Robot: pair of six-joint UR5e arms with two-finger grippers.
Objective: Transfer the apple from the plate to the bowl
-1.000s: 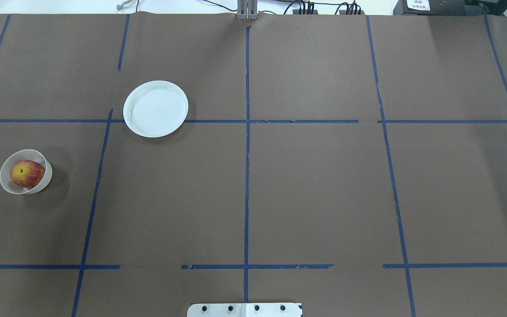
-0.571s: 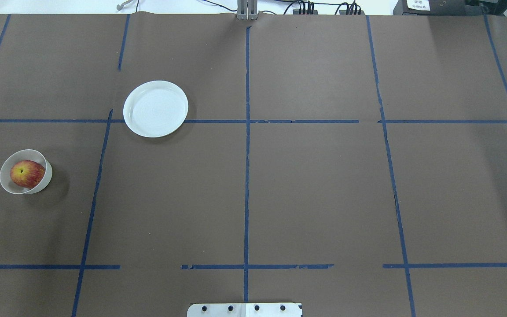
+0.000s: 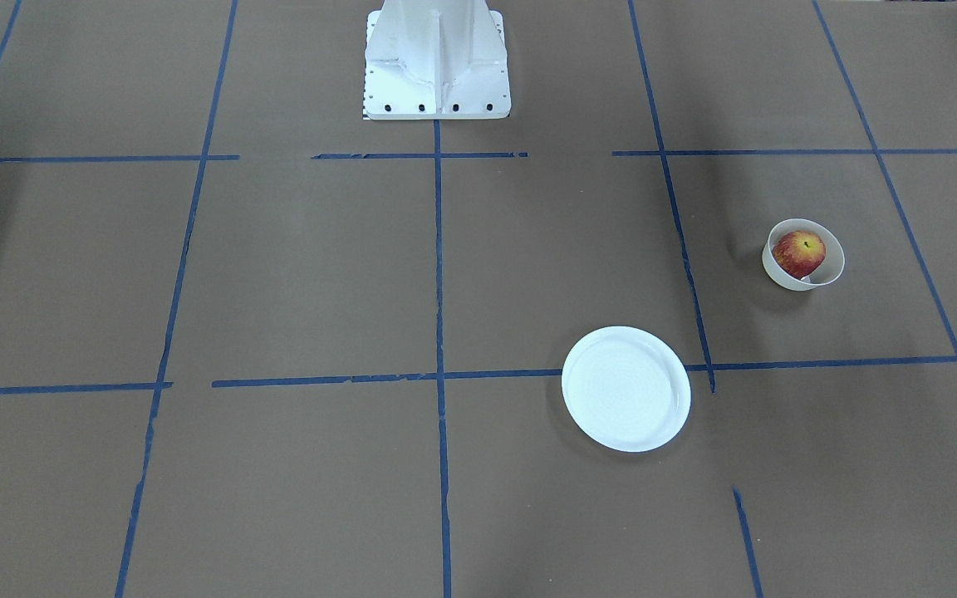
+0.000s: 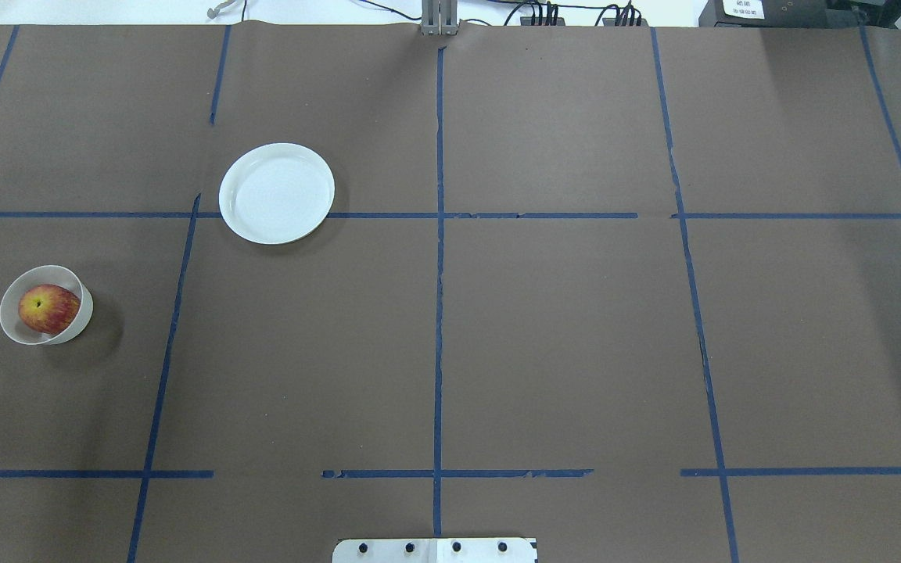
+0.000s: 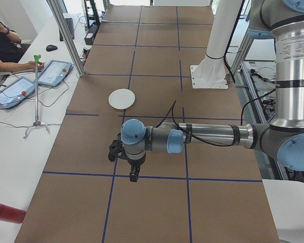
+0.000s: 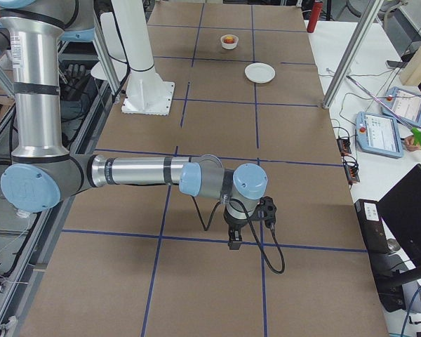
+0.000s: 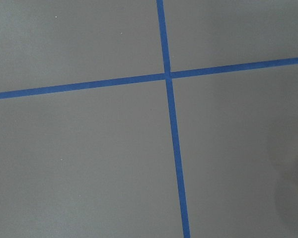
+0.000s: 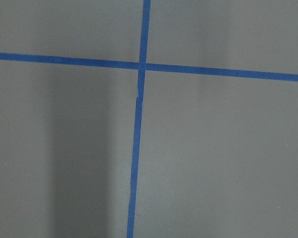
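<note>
Table (image 4: 576,352) covered in brown paper, with a blue tape (image 4: 439,313) grid. Left arm (image 5: 213,135) stretches low across the middle of the left side view, and right arm (image 6: 140,170) does likewise in the right side view. Neither shows in the overhead or front views. Left gripper (image 5: 134,176) and right gripper (image 6: 234,242) point down over bare paper with nothing visibly held. Jaws are too small in those side views, so cannot tell whether parted or closed. Wrist cams show mostly paper and tape crossings.

Plate (image 4: 277,193) is at upper left of the overhead view, bare. Bowl (image 4: 85,317) is at far left, mid-height in the overhead view, well apart from plate; it sits right of centre in the front view. Apple (image 4: 48,309) sits inside bowl, stem dimple up, and fills most of it.

Judgement: task looks done, since apple is off plate and in bowl.

Handling guess: apple is firm, moderate weight, smooth waxy skin so a bit slippery, bruises if pinched hard. Best hold is from above, fingers across the widest middle, either side of the stem. Bowl is only just wider, so little finger room beside apple. Light bowl may slide or tip if bumped.
</note>
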